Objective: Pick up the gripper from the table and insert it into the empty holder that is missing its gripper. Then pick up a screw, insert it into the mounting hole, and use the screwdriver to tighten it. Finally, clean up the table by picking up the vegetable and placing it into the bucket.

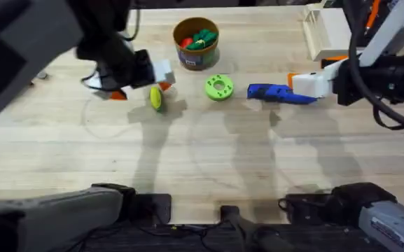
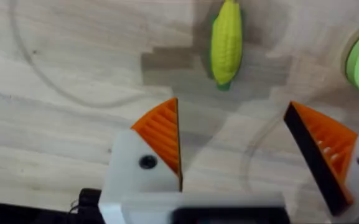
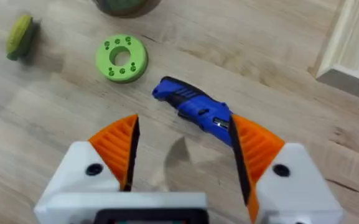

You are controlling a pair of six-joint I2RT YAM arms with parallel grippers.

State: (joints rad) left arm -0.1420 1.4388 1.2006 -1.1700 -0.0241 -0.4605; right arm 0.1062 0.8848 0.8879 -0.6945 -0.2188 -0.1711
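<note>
The vegetable, a small yellow corn cob with a green end, lies on the table left of the middle. My left gripper hovers right beside it and is open; in the left wrist view the cob lies just ahead of the gap. The blue screwdriver lies on the wood to the right. My right gripper stands open over its rear end, with one orange pad next to it. The ochre bucket stands at the back centre. The loose gripper, holder and screw are out of view.
A green ring-shaped disc lies between the vegetable and the screwdriver, in front of the bucket. A white tray stands at the back right. Bare wood stretches across the front half of the table, down to the arm bases.
</note>
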